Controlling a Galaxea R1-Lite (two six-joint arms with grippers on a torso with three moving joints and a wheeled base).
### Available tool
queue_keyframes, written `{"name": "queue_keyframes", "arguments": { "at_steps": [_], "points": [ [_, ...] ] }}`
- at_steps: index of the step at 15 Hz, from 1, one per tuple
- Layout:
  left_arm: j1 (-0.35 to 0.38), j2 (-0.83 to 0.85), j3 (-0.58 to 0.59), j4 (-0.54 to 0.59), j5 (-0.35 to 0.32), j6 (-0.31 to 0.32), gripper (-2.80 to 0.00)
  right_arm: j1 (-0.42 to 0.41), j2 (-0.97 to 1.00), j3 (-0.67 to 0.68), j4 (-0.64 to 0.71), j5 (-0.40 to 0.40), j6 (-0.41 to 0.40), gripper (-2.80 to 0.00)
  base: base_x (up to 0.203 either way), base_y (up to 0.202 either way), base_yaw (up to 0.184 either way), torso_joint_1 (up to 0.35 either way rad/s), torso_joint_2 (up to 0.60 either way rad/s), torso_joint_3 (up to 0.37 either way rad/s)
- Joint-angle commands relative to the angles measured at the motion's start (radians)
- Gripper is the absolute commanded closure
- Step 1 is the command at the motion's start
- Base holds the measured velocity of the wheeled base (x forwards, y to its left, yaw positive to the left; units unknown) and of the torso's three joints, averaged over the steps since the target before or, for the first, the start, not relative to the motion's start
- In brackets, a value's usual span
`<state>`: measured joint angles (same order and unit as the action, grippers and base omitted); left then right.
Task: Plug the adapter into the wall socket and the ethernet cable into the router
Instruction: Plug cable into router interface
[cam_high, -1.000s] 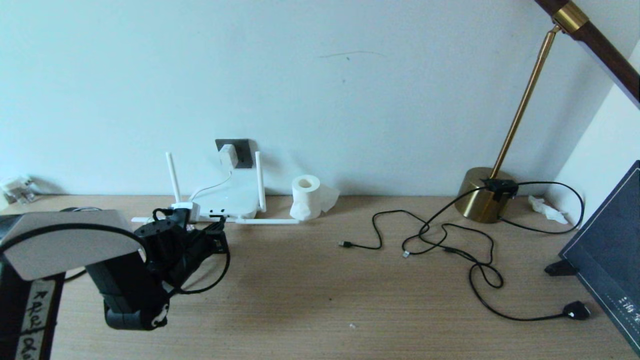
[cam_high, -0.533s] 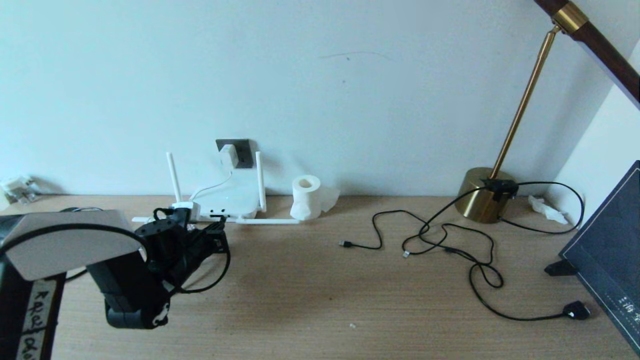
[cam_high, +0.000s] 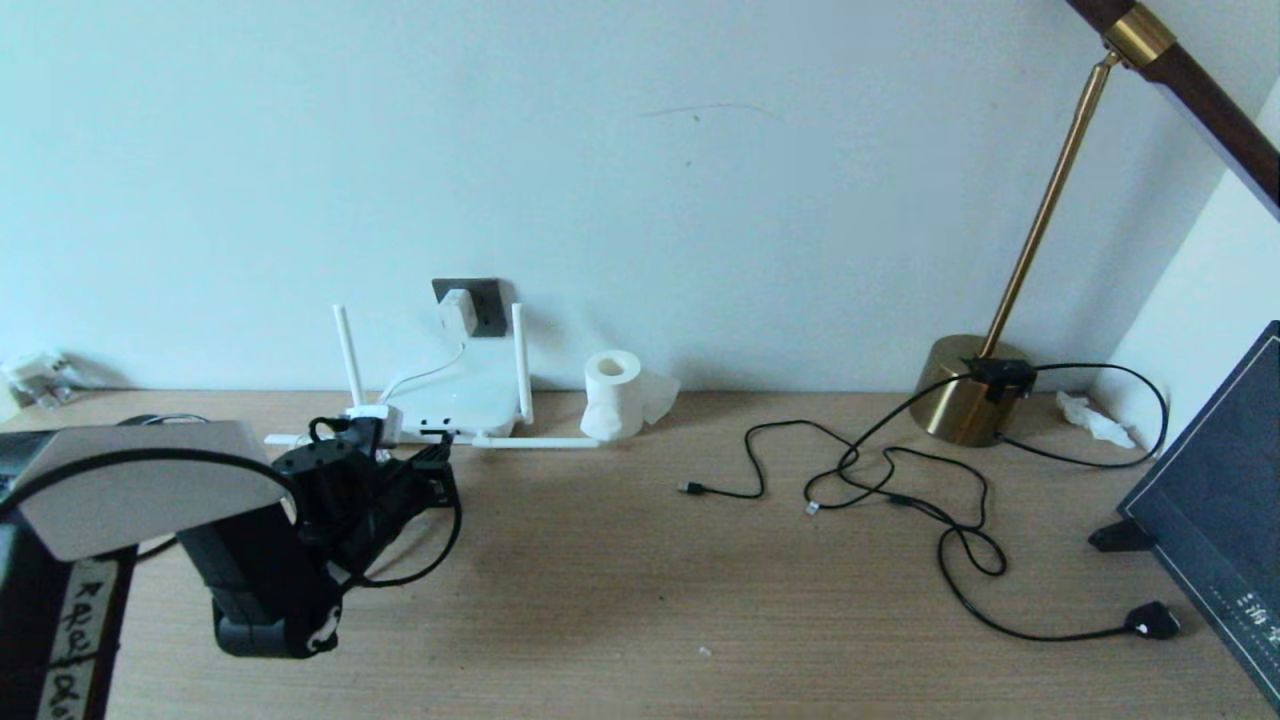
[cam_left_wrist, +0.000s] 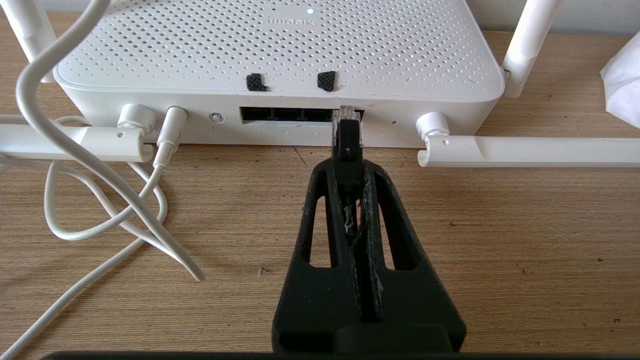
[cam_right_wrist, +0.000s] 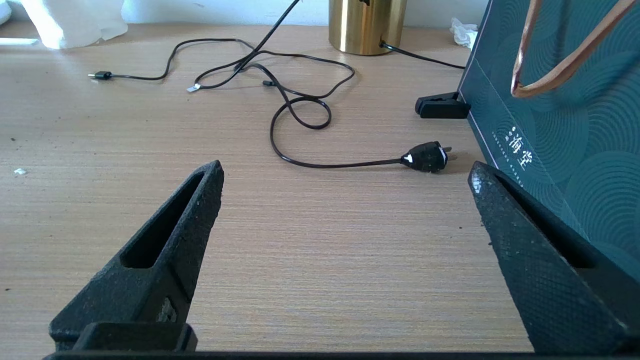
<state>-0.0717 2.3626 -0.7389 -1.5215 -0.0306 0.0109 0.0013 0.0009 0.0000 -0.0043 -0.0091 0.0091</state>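
Observation:
The white router (cam_high: 455, 400) lies against the wall with two antennas up and two flat on the desk. Above it the white adapter (cam_high: 455, 312) sits in the dark grey wall socket (cam_high: 485, 298), and its thin white cord (cam_left_wrist: 75, 150) runs down to the router (cam_left_wrist: 280, 55). My left gripper (cam_left_wrist: 348, 170) is shut on the ethernet cable's black plug (cam_left_wrist: 347, 142). The plug's clear tip is at the mouth of the rightmost dark port (cam_left_wrist: 300, 114); how deep it sits I cannot tell. The ethernet cable (cam_high: 440, 545) loops behind my left gripper (cam_high: 435, 462). My right gripper (cam_right_wrist: 345, 175) hangs open over bare desk, near the table's right side.
A toilet-paper roll (cam_high: 612, 393) stands right of the router. Thin black cords (cam_high: 880, 480) and the lamp cord's bulky plug (cam_right_wrist: 427, 156) sprawl at the right, near the brass lamp base (cam_high: 965, 395). A dark green box (cam_right_wrist: 565, 100) leans at the far right.
The left arm has shifted only very slightly. The plug stays at the router's ports and nothing else has moved.

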Motion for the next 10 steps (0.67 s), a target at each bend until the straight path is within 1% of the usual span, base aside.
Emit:
{"name": "queue_keyframes", "arguments": {
  "at_steps": [1, 10],
  "points": [
    [0.0, 0.001, 0.006, -0.009, 0.0, 0.0, 0.0, 0.0, 0.001, 0.001, 0.0, 0.0, 0.0, -2.8, 0.0, 0.0, 0.0, 0.0, 0.0, 0.0],
    [0.0, 0.001, 0.019, -0.009, 0.0, -0.008, 0.0, 0.0, -0.001, 0.002, -0.001, 0.0, 0.0, -2.8, 0.0, 0.0, 0.0, 0.0, 0.0, 0.0]
  ]
}}
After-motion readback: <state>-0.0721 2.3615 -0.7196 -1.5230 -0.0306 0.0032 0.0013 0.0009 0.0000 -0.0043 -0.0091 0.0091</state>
